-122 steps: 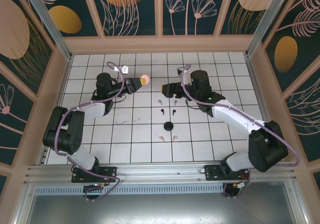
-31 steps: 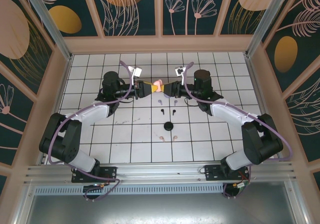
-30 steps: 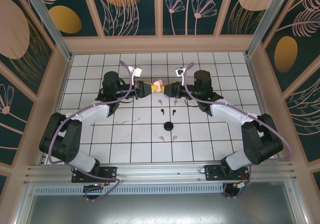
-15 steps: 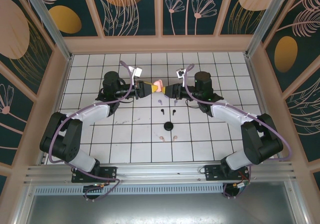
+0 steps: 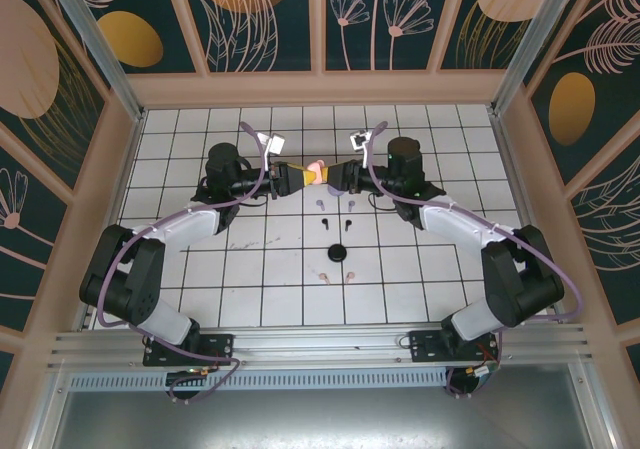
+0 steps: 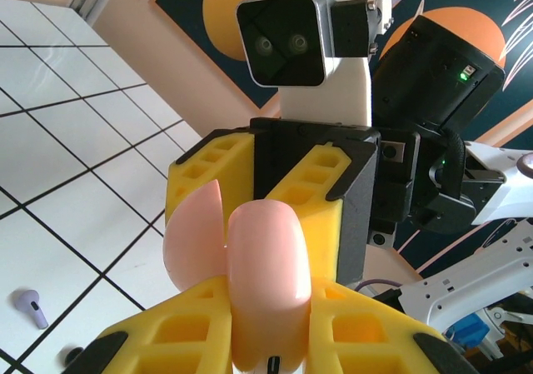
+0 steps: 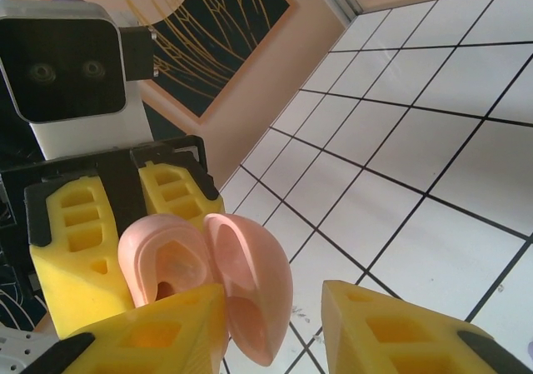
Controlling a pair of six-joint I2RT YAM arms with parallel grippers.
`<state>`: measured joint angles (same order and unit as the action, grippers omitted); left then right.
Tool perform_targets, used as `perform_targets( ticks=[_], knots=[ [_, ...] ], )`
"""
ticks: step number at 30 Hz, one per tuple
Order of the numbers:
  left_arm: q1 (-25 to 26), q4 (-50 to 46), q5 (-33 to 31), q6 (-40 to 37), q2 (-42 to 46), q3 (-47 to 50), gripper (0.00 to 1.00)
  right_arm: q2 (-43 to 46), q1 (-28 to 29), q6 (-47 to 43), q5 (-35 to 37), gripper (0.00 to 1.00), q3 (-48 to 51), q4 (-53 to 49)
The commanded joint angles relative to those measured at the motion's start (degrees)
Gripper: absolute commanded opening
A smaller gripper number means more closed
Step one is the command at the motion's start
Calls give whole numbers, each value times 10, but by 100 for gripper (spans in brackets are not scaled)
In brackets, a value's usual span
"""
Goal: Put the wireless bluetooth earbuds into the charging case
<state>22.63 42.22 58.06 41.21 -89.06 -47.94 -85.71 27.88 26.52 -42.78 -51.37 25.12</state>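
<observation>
A pale pink charging case (image 5: 316,172) hangs above the tiles at mid-back, and my left gripper (image 5: 300,177) is shut on its body (image 6: 268,282). Its lid (image 7: 254,295) stands ajar, swung off the hollow body (image 7: 158,257). My right gripper (image 5: 333,177) faces the left one, open. The lid lies between its jaws against one finger (image 7: 166,324); the other finger (image 7: 391,324) is clear of it. On the floor below lie two lilac earbuds (image 5: 319,205) (image 5: 351,205), two black ones (image 5: 326,223) (image 5: 347,223) and two pink ones (image 5: 323,278) (image 5: 350,277).
A round black disc (image 5: 337,254) lies on the tiles between the black and pink earbuds. One lilac earbud (image 6: 31,306) shows under the held case. Wooden walls ring the white tiled floor (image 5: 200,269).
Four seconds ago the grippers were apart. The left one has carried the case rightward and the right one has come up to it. Over the last second the right gripper shifted slightly at the lid.
</observation>
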Motion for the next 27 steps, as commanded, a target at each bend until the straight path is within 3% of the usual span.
perform_targets(
  ticks=[1,14,27],
  knots=[
    [4,18,2,-5,-1,-14,0,-5,6,0,-13,37,-13,15],
    [4,16,1,-6,-2,-19,0,14,5,-2,2,30,24,19],
    [8,16,6,-4,-2,-15,0,-10,9,4,-4,30,-22,17]
  ],
)
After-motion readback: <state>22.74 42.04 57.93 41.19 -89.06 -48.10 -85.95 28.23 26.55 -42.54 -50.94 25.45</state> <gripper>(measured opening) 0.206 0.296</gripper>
